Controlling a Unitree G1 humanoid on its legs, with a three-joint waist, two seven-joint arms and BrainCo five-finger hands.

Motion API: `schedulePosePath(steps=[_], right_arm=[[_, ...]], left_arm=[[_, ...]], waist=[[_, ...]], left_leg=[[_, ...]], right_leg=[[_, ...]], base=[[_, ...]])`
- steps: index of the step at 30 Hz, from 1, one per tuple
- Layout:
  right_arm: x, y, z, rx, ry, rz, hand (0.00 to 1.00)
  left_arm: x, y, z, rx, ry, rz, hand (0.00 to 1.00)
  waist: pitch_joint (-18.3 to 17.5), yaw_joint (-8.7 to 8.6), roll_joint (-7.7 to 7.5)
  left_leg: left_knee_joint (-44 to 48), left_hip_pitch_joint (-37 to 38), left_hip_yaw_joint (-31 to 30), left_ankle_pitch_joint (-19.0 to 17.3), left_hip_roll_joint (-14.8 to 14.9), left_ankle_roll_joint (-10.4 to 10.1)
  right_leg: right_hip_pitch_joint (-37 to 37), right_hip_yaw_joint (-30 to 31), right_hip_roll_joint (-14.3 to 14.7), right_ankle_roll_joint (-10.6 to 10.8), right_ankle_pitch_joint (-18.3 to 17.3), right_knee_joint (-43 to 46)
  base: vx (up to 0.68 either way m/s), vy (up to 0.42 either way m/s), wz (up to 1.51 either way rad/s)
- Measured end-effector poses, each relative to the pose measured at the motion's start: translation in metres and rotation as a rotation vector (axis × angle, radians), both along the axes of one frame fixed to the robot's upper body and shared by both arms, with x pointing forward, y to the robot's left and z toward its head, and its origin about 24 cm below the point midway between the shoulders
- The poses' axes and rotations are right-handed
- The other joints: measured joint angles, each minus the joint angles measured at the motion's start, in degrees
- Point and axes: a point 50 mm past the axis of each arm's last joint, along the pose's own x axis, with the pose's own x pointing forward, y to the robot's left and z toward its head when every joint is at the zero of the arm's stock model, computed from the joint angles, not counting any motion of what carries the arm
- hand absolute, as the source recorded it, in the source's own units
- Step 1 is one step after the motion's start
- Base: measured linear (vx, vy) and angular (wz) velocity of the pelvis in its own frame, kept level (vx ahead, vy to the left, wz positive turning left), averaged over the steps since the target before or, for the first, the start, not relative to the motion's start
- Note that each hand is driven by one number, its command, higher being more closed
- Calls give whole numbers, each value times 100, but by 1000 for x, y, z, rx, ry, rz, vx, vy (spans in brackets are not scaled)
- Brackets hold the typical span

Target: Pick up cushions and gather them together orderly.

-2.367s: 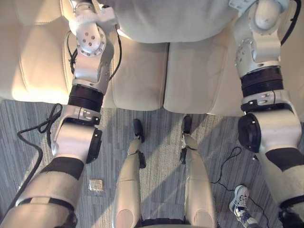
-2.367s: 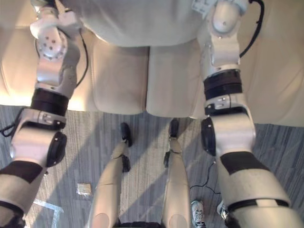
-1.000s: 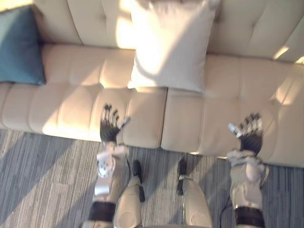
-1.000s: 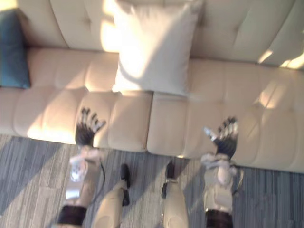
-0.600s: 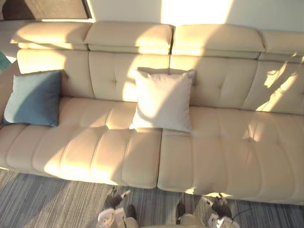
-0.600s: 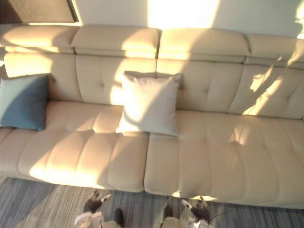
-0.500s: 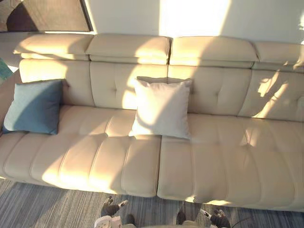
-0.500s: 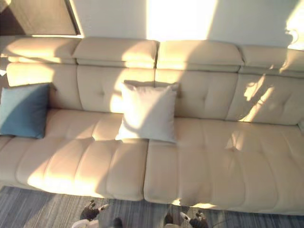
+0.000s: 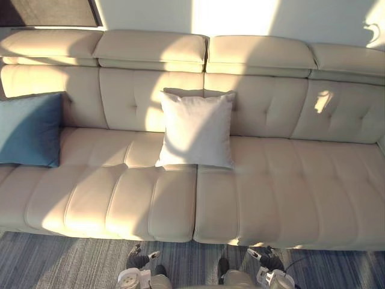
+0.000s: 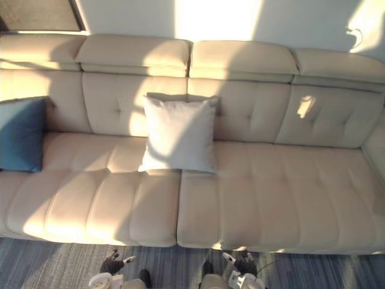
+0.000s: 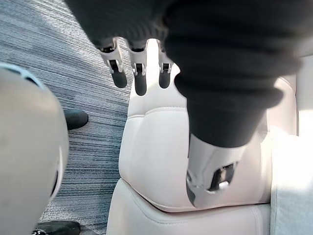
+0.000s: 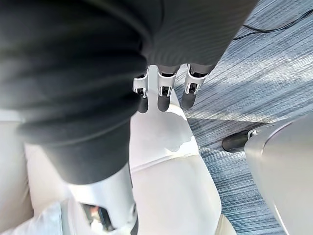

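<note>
The cream sofa [image 9: 283,192] spans the full width of the head views, with a tufted backrest and a seat divided by a centre seam. A grey striped carpet [image 9: 54,265] lies along the sofa's front edge. The white cushion [image 9: 197,129] stands upright at the middle of the sofa, leaning against the backrest, its lower edge on the seat across the centre seam. The blue cushion [image 9: 29,129] stands upright at the sofa's left end, also against the backrest, well apart from the white cushion. The left hand [image 9: 138,260] hangs over the carpet just in front of the sofa's left seat section. The right hand [image 9: 268,262] hangs in front of the right seat section. Both hands have straight, relaxed fingers [image 11: 139,73] and hold nothing.
</note>
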Motion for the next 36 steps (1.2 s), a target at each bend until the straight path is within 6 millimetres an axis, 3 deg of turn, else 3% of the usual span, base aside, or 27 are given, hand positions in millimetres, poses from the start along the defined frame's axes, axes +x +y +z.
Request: schedulePosePath(steps=[1,3,4,5,6,7,8,9,10,11,12,13,15,16,18,21,23,24,26,30,36], right_arm=[[2,2,1,-3,-9,15,0],[4,5,2,-3,-14,29,0],[4,5,2,-6,-14,31,0],[8,5,3,-9,-24,36,0],[18,5,7,-16,-47,48,0],[23,1,10,-36,-55,55,0],[24,-8,11,-61,-53,55,0],[28,-8,12,-69,-53,66,0],[36,-3,14,-62,-71,77,0],[43,-2,18,-63,-91,80,0],[53,-4,23,-75,-115,91,0],[54,-11,23,-99,-109,92,0],[45,-16,18,-105,-72,80,0],[37,-16,14,-100,-50,70,0],[23,-25,7,-114,9,47,0],[5,-26,-1,-107,74,32,0],[-9,-24,-7,-93,117,27,0],[-14,-23,-9,-86,131,24,0],[-26,-16,-15,-54,165,18,0],[-31,-22,-16,-50,176,-15,0],[-34,-24,-17,-35,187,-55,0]], left_arm=[[4,1,2,9,-10,-7,0],[13,8,8,32,-39,-14,0],[15,9,9,37,-47,-15,0],[17,11,11,42,-57,-15,0],[20,10,12,38,-58,-13,0],[18,0,8,9,-48,-14,0],[13,-7,5,-10,-31,-12,0],[13,-10,5,-16,-35,-12,0],[13,-9,4,-10,-30,-14,0],[15,-6,6,2,-36,-14,0],[16,-7,5,6,-32,-20,0],[12,-15,2,-9,-13,-45,0],[10,-15,1,-8,-1,-54,0],[11,-13,2,-3,-7,-64,0],[9,-12,0,-3,5,-65,0],[1,-11,-4,-12,35,-65,0],[-6,-11,-8,-18,67,-63,0],[-9,-11,-9,-18,77,-60,0],[-20,-8,-13,-19,111,-45,0],[-24,-7,-16,-19,139,-43,0],[-27,-6,-17,-21,151,-49,0]], waist=[[1,5,-2],[-97,67,-196],[-128,80,-252],[-174,93,-355],[-131,123,-333],[-181,183,-184],[-238,199,-40],[-176,288,-76],[-95,309,-228],[-53,325,-222],[68,331,-51],[240,201,254],[271,140,268],[285,136,164],[271,109,186],[242,100,230],[225,86,258],[196,68,297],[-45,22,199],[-116,-61,217],[-178,-104,258]], left_leg=[[42,-49,-43,25,60,-15],[92,-158,-174,216,79,-121],[118,-254,-228,276,78,-157],[195,-358,-295,393,82,-208],[314,-563,-274,517,185,-236],[292,-773,-313,418,-19,-373],[175,-810,-285,522,-49,-260],[65,-722,-115,710,-65,-2],[216,-883,-19,778,-76,44],[304,-996,-26,808,-33,-8],[355,-1071,-117,909,112,-111],[174,-1004,-334,1277,338,-186],[-304,-898,-489,1885,302,-364],[-194,-926,-594,1777,255,-428],[853,-1036,-814,744,-16,-217],[1744,-894,-945,-315,-252,-195],[1622,-518,-1080,-822,-403,-220],[1211,-278,-1082,-912,-467,-173],[757,-121,-872,-718,-561,-69],[642,11,-783,-679,-638,-6],[421,218,-564,-626,-661,68]], right_leg=[[-146,-102,-56,-96,-291,822],[-56,-120,-394,171,-796,2222],[32,-118,-532,191,-871,2441],[114,-40,-670,353,-989,2549],[-14,-96,-390,404,-1002,2461],[112,76,-192,465,-1044,1867],[265,194,-114,494,-1240,1791],[305,265,-166,460,-1398,2107],[628,328,-223,454,-1723,1587],[744,203,-128,327,-1924,1263],[905,83,55,137,-2045,962],[1039,-114,357,-68,-1924,895],[1003,-296,352,-168,-1886,926],[950,-409,297,-409,-1921,929],[666,-378,216,-596,-1847,986],[338,-117,196,-603,-1622,971],[256,34,190,-472,-1515,967],[249,126,195,-399,-1477,946],[293,280,140,-265,-1239,550],[583,366,134,-126,-882,-39],[776,571,166,-56,-615,-527]], base=[[-101,-51,8],[-90,-160,25],[-90,-254,29],[-154,-289,29],[-230,-228,30],[-204,-87,19],[-148,44,-6],[-108,-75,-18],[-139,-160,-23],[-236,-281,-12],[-361,-287,9],[-315,-220,24],[-305,-133,46],[-368,-141,29],[-314,-100,-1],[-217,31,-35],[-77,104,-38],[-79,132,-37],[-34,153,-35],[34,133,-15],[33,51,-19]])
